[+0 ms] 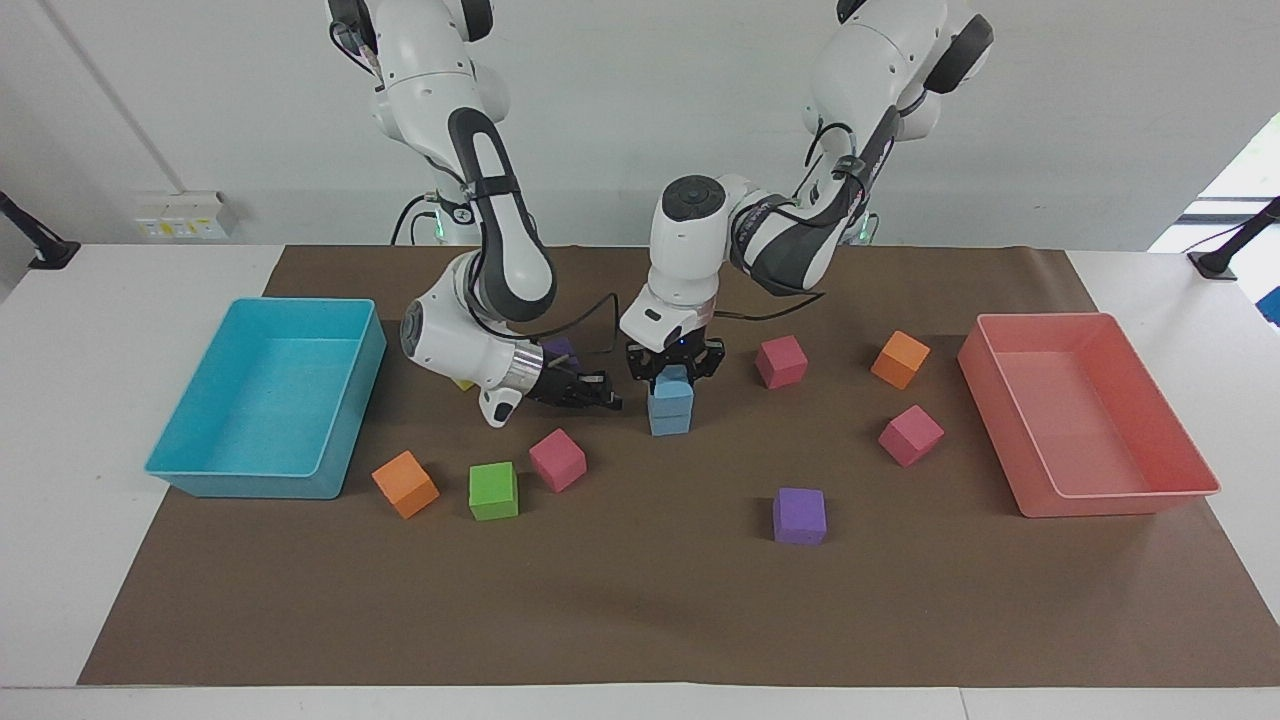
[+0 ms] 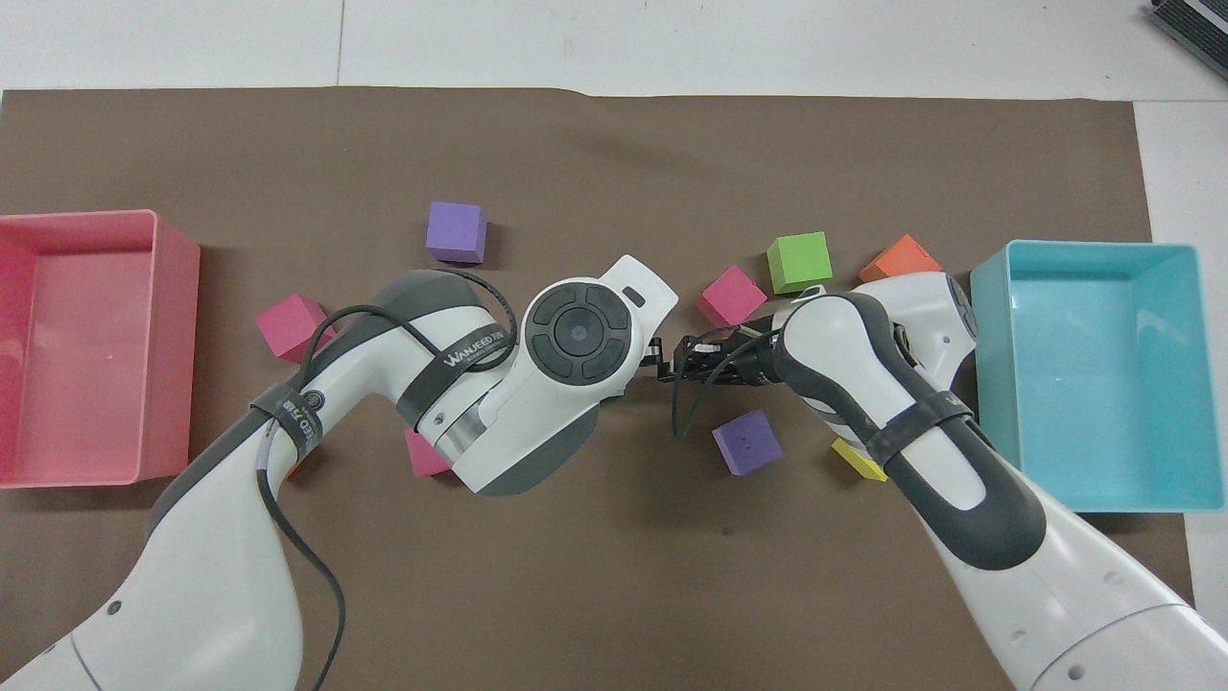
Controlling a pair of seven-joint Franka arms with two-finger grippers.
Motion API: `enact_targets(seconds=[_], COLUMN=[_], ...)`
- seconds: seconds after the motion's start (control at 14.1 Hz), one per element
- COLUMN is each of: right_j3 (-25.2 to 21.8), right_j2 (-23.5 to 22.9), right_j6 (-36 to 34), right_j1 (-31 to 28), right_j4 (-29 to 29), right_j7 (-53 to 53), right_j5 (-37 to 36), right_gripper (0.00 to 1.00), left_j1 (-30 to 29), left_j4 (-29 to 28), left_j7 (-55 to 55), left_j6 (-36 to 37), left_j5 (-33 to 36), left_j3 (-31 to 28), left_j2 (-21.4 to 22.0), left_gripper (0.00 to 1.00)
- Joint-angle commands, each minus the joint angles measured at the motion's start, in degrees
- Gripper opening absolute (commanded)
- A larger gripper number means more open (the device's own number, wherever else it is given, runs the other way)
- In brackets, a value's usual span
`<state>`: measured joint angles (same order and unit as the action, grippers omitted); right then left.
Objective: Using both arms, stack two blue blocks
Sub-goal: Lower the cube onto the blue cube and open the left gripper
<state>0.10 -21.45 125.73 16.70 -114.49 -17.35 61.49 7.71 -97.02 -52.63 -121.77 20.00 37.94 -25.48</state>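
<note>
while left hand (image 1: 673, 378) clamps upper blue block (image 1: 674, 384), it sits on lower blue block (image 1: 669, 418).

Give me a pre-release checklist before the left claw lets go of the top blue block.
1. Upper blue block sits on the lower blue block: ok, their faces meet in the facing view.
2. Edges lined up: ok, the sides look flush from the facing view; the overhead view is blocked by the arm.
3. Left claw shut on the upper blue block: ok.
4. Right claw apart from the stack: ok, shut and empty beside it, toward the right arm's end.
5. Lower blue block flat on the brown mat: ok.
6. Pink cube apart from the stack: ok.
</note>
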Motion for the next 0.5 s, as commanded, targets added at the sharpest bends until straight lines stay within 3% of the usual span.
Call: enact_targets(seconds=[0.0, 0.43], right_j3=[0.3, 0.3], right_j2=[0.4, 0.4], right_j6=[1.3, 1.3], right_j1=[-0.2, -0.2], right_j4=[-1.0, -1.0], right_j7=[-1.8, -1.8], right_j5=[2.3, 2.3], right_gripper=[0.0, 0.0], left_j1=[0.6, 0.6], left_j4=[1.4, 1.0], left_j7=[-1.9, -1.9], left_j6=[0.7, 0.9], left_j5=[2.0, 1.9], left_j3=[0.1, 0.1], left_j2=[-1.0, -0.7], left_gripper=[0.0, 0.0])
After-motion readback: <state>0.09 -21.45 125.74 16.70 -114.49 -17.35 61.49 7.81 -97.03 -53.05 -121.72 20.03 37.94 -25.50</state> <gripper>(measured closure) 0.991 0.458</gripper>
